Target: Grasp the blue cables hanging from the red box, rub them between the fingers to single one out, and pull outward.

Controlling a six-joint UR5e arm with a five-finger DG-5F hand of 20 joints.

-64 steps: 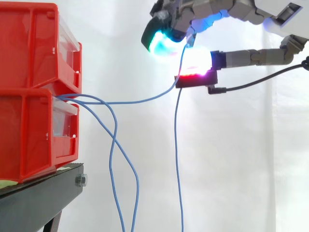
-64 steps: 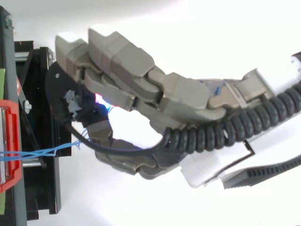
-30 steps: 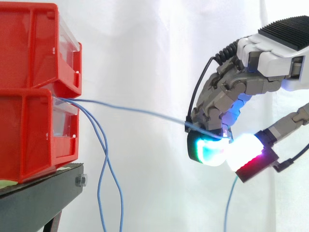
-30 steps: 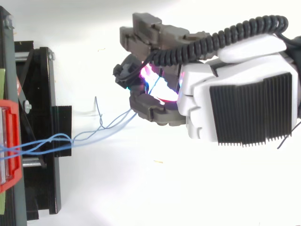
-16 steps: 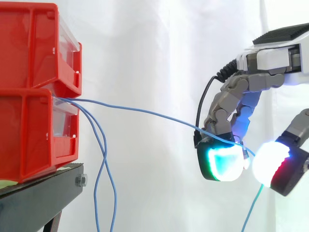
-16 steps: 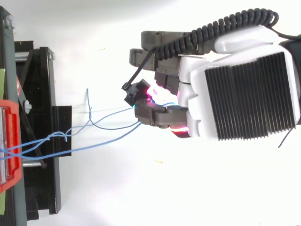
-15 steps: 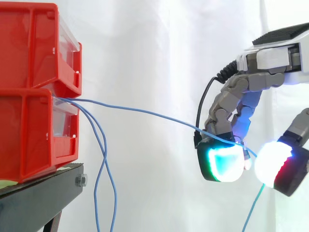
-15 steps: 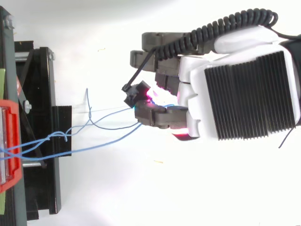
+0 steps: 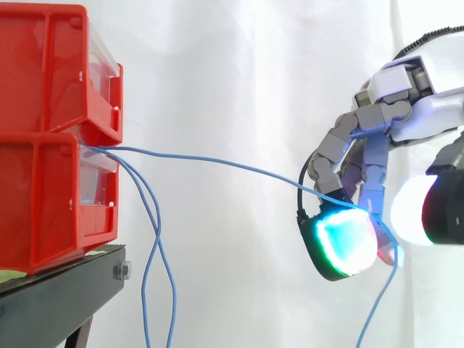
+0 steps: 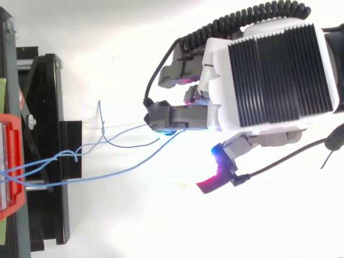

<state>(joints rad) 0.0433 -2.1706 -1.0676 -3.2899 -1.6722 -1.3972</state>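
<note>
Hand [image 10: 269,75] reaching in from the right, ribbed back plate facing straight up at the overhead camera, palm turned down. Fingers [image 9: 341,156] sharply bent, hooking downward and curling back under the palm. The foremost fingertip [image 9: 344,243] hangs lowest, its pad blazing green and cyan, with a magenta and blue glow on the pads tucked behind it. Thumb [image 9: 435,210] stands off to the right, its pad white with a red edge, and there is a clear gap between it and the fingers, so no pinch there. The blue cable [image 9: 217,165] rides over the curled fingers, caught among them, then drops away behind the green pad.
</note>
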